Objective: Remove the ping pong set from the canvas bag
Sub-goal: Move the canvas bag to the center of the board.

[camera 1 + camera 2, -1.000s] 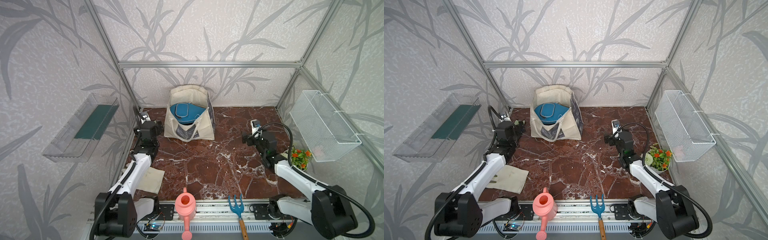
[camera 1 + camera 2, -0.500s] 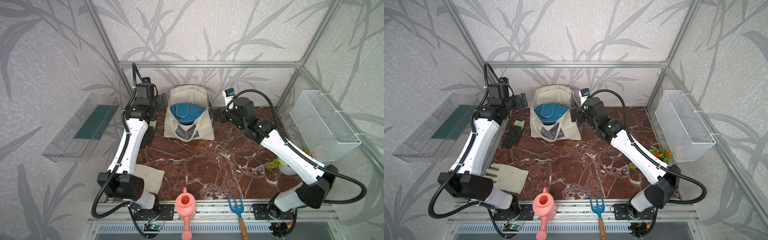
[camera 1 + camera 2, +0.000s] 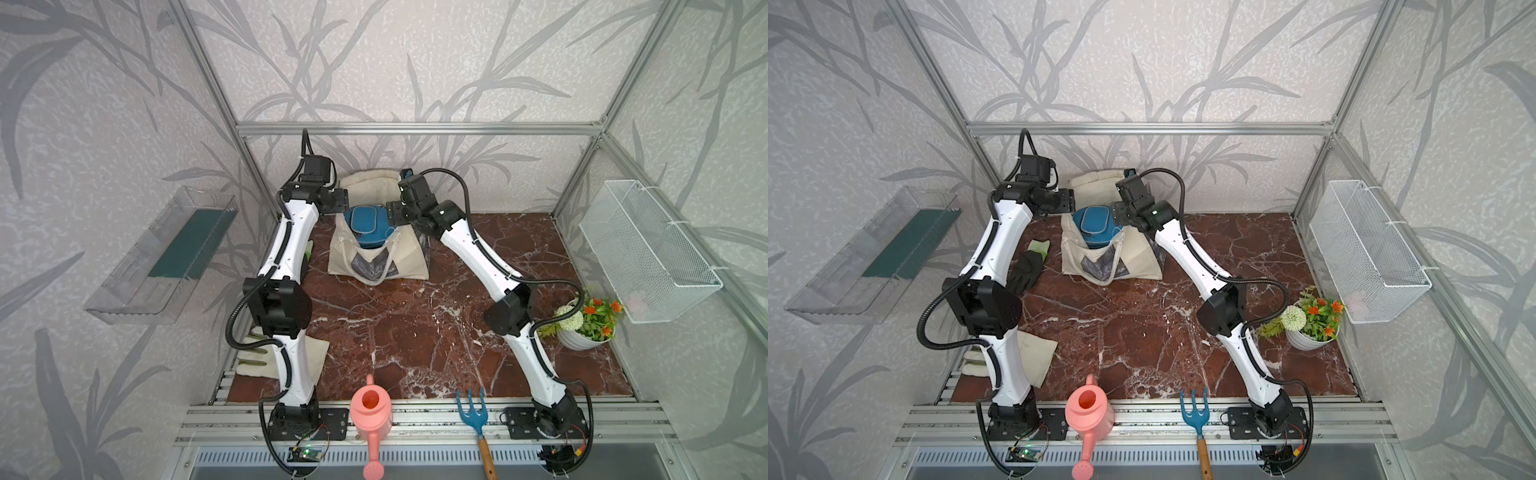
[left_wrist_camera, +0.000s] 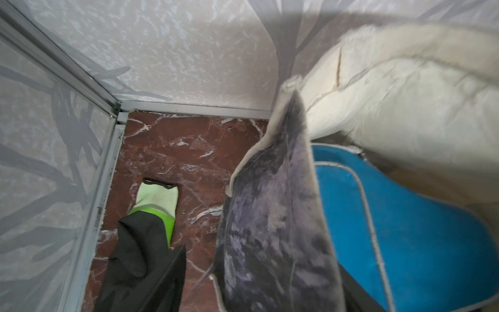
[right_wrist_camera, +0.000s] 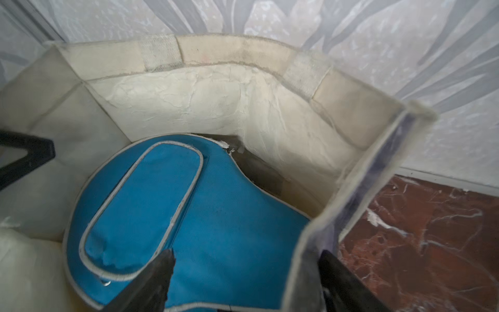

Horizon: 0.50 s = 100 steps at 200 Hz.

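Red-brown marble tabletop [image 3: 415,332] inside a cell walled with grey leaf-print paper.

Canvas bag [image 3: 409,257]: cream tote, standing upright at the back centre of the top, mouth open; rope handle draped down its front over a grey-purple printed panel.

Ping pong set [image 3: 368,224]: one blue paddle-shaped case with pale piping is visible; it lies inside the bag, its face up toward the mouth and its edges below the rim; not yet out.

Left gripper [image 4: 260,256]: at the bag's left side wall; one dark finger [image 4: 167,272] outside the printed panel with a strip of marble showing between, the other down inside beside the blue case; jaws parted astride the wall, fabric not pinched.

Right gripper [image 5: 245,256]: at the bag's right side wall; one finger [image 5: 159,278] inside over the blue case, the other outside, close against the wall; jaws likewise parted, holding nothing.

Glove [image 3: 1030,266]: black with a green cuff, flat on the marble just left of the bag.

Beige cloth [image 3: 1038,353]: front left, partly under the left arm.

Pink watering can [image 3: 371,411] and blue garden fork [image 3: 471,409]: on the front rail.

Flower pot [image 3: 590,324]: right side of the top.

Wire basket [image 3: 648,249]: on the right wall.
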Each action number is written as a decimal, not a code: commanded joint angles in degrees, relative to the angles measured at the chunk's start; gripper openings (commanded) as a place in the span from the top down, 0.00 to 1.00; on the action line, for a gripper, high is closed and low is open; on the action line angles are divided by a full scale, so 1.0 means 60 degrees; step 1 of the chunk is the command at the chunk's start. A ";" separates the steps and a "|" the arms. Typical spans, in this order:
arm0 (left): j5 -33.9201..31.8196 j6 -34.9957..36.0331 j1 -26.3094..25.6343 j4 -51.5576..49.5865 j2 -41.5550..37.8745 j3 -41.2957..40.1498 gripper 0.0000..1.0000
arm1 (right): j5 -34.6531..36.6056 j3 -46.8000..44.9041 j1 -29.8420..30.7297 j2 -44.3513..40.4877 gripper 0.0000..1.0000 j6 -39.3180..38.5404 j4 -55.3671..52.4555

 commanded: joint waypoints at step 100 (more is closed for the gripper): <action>0.0527 0.0624 -0.0114 -0.0756 -0.1279 0.0237 1.00 | 0.0245 -0.2822 -0.0412 -0.3119 1.00 -0.1345 -0.0766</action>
